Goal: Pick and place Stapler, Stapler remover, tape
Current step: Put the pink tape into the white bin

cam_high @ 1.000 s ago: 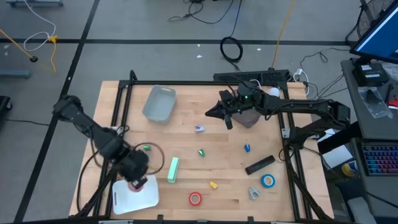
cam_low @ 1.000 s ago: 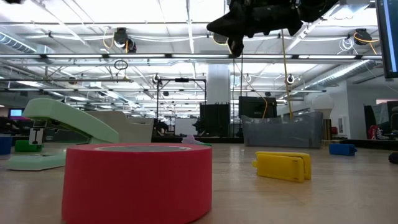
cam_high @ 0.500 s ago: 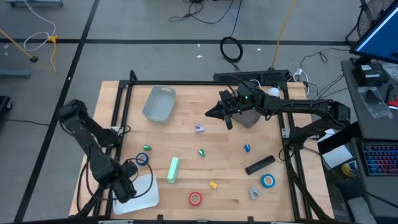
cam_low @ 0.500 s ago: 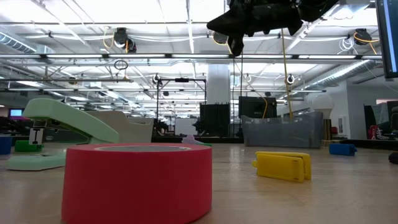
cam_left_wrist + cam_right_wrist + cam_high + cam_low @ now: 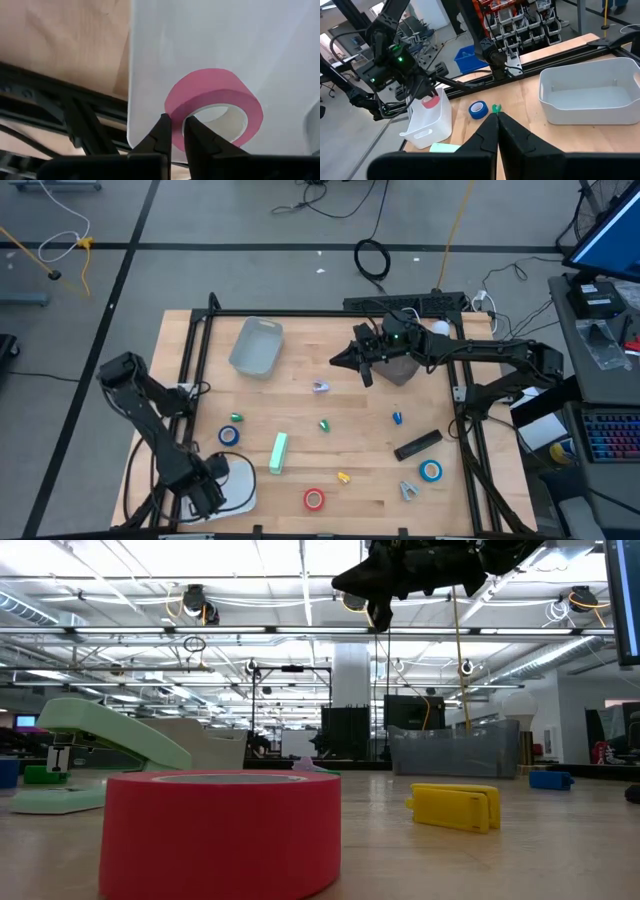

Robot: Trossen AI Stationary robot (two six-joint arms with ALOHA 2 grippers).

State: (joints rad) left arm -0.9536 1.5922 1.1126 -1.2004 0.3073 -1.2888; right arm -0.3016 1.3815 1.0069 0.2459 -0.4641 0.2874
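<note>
High view: white bin (image 5: 238, 492) at counter's front-left corner, grey bin (image 5: 257, 346) at the back. Left gripper (image 5: 177, 131) jaws pinch pink tape (image 5: 214, 106) over the white bin, likely to drop it. Right gripper (image 5: 352, 358) parked high, jaws pressed together. 1 green stapler (image 5: 279, 452), 2 blue tapes (image 5: 229, 435) (image 5: 431, 471), 1 red tape (image 5: 314, 499).

high: overhead, far | low: tabletop, level | wrists: forward, close
</note>
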